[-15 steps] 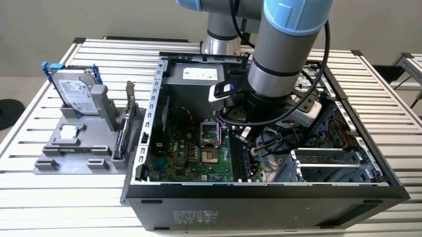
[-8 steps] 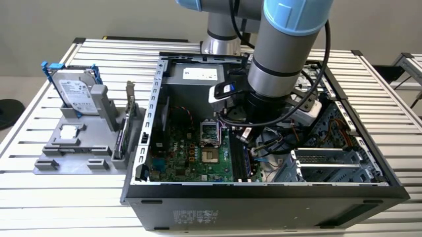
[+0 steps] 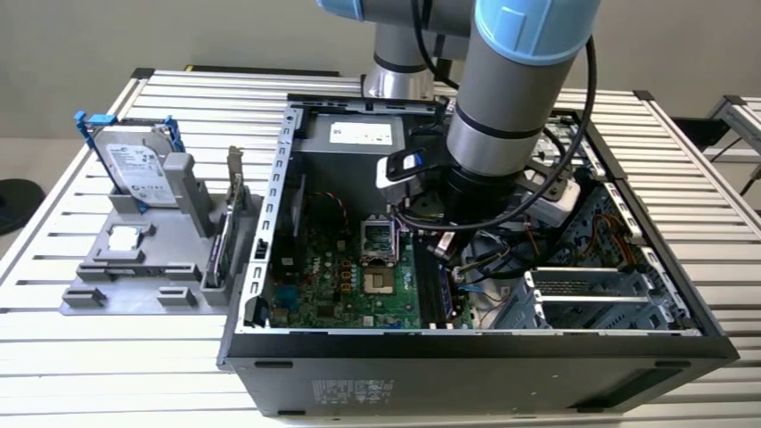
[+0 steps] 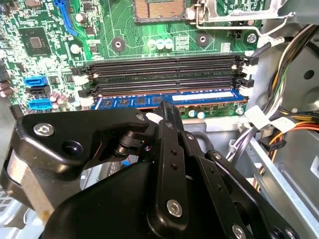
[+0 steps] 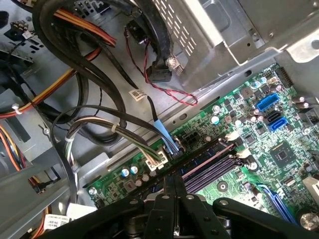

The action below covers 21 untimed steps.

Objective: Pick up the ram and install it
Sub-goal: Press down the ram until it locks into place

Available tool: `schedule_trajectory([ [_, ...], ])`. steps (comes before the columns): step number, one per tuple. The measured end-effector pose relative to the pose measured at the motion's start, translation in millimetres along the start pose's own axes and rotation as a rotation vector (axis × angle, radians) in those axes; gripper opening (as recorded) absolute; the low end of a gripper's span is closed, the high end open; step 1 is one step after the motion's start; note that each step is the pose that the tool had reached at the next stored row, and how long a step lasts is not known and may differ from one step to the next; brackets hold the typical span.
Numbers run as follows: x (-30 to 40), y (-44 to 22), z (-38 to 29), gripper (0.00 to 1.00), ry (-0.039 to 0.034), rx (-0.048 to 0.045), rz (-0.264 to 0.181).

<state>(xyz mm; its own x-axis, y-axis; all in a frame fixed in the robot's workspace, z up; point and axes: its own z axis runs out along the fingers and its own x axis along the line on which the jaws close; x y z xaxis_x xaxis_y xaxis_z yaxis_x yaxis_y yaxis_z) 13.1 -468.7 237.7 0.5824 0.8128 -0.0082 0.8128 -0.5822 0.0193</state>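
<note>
One ram (image 4: 167,98) seated in outermost slot beside case wall; gripper (image 4: 162,115) closed just above its edge.

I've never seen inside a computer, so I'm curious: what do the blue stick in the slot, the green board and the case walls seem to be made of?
The ram looks like a blue laminated circuit board with a white paper-like sticker. The motherboard looks like the same rigid laminate, green and glossy, dotted with shiny metal solder points. The case wall appears to be bare sheet metal: dull grey, punched with vent holes.
</note>
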Motion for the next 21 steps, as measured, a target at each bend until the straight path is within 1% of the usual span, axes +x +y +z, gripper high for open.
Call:
schedule_trajectory([
  [21,0.1,0.0,2.0,0.00,0.0012,-0.0005,-0.062],
])
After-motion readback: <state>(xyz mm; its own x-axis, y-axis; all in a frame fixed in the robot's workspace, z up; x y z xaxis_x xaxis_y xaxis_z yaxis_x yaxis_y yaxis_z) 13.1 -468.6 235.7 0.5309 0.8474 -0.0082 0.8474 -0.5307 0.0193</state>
